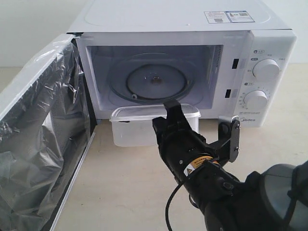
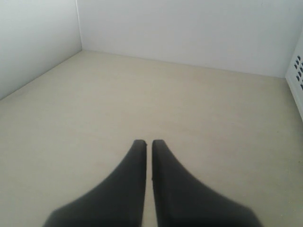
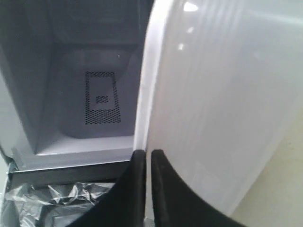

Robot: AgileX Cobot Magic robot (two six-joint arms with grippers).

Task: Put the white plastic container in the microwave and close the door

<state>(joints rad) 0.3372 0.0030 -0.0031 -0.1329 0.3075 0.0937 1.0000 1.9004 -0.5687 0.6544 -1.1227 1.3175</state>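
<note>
**Exterior view:** The container (image 1: 134,132) is held above the counter (image 1: 120,192), right against the front of the microwave (image 1: 192,19) and just below the open mouth. Its long axis runs across that mouth. The door (image 1: 43,134) is swung wide to the left. Your right claw (image 1: 173,109) is at the container's near rim, right of its middle, with the wrist rolled on its side. The turntable (image 1: 154,79) lies straight beyond and above the container, so I judge your move to be up over the sill, then in. Only 1 arm shows here.

**Left wrist view:** Your left claw (image 2: 149,142) has its 2 fingers all but touching and grips nothing. It hangs over bare counter (image 2: 142,94), with the microwave's vented side (image 2: 297,75) at the frame's edge. That puts it well away from the container.

**Right wrist view:** The right claw (image 3: 148,153) is almost closed, and the container's (image 3: 213,94) rim runs into the thin gap, so it looks pinched. The cavity (image 3: 85,94) opens just past it.
</note>
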